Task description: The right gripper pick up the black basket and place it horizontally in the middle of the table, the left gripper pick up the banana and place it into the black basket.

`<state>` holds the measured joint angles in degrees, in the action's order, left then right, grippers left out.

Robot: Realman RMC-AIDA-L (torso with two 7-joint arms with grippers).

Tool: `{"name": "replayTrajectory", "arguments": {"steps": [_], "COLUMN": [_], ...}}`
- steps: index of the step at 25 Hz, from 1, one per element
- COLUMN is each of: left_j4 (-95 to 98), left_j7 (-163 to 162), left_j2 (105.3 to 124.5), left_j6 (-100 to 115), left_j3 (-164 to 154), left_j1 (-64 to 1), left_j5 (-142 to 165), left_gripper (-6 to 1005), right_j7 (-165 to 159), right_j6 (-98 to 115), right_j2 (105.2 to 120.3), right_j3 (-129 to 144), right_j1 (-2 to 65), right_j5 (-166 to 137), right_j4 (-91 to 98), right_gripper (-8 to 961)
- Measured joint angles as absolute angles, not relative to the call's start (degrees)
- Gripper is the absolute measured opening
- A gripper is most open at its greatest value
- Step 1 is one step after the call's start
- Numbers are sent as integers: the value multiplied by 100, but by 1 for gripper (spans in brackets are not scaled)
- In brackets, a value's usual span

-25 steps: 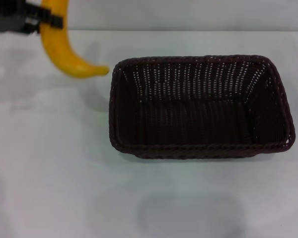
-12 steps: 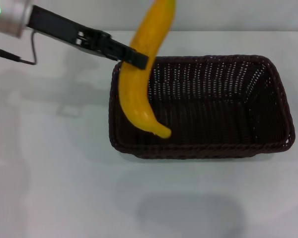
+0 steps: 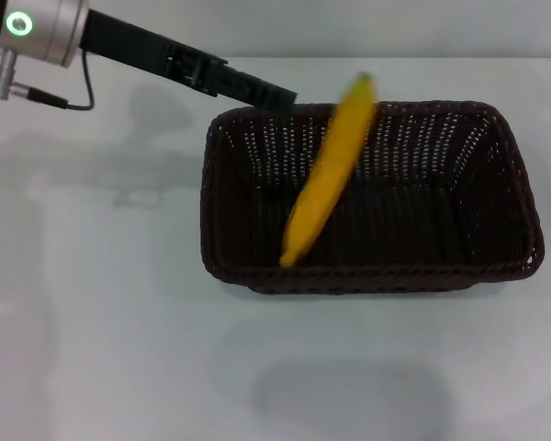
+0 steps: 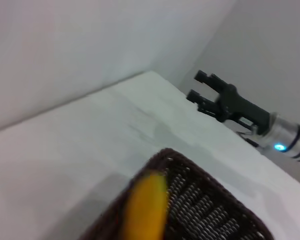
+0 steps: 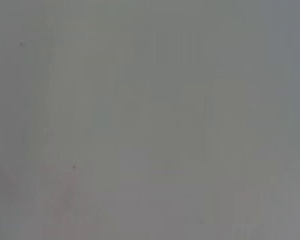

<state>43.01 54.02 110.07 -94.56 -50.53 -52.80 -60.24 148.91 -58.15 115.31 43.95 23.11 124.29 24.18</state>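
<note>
A plain pale wall (image 3: 422,26) rises behind the far edge of the counter (image 3: 92,349). In the left wrist view a lighter wall (image 4: 65,45) meets a greyer wall (image 4: 270,40) in a corner. The right wrist view shows only a flat grey surface (image 5: 150,120).

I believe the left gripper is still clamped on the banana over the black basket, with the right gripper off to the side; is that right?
Not quite. In the head view the left gripper sits at the black basket rim, apart from the banana, which is loose inside the basket. The right gripper is off to the side, as the left wrist view shows.
</note>
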Motion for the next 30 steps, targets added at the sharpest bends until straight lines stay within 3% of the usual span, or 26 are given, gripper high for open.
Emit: {"name": "replayTrajectory", "arguments": {"steps": [3, 8, 12, 16, 20, 30], "left_j4": [4789, 5795, 6015, 4969, 3756, 1212], "left_j7": [5873, 7267, 8663, 10628, 12430, 14981], "left_j2": [11143, 11609, 11910, 11921, 11930, 11952], "left_j6": [-9205, -8565, -8084, -8021, -8117, -8542], "left_j3": [-4969, -4704, -4619, -4669, -4666, -4627], "left_j1": [-4864, -3686, -2683, -1816, -1346, -1434], "left_j5": [-6229, -7206, -8381, -10560, -12069, -13914], "left_gripper": [747, 884, 872, 872, 873, 873], "right_j7": [14890, 14922, 14949, 15023, 15134, 15577], "right_j6": [-5837, -6060, -6342, -6624, -6870, -7244], "right_j2": [11530, 11529, 11535, 11543, 11543, 11540], "right_j3": [4383, 4328, 4224, 4224, 4221, 4217], "right_j1": [2280, 2177, 2062, 1952, 1903, 1910], "right_j5": [12428, 12433, 12445, 12453, 12670, 13516], "right_j4": [2418, 2431, 2391, 2302, 2056, 1316], "right_gripper": [855, 855, 855, 855, 855, 855]}}
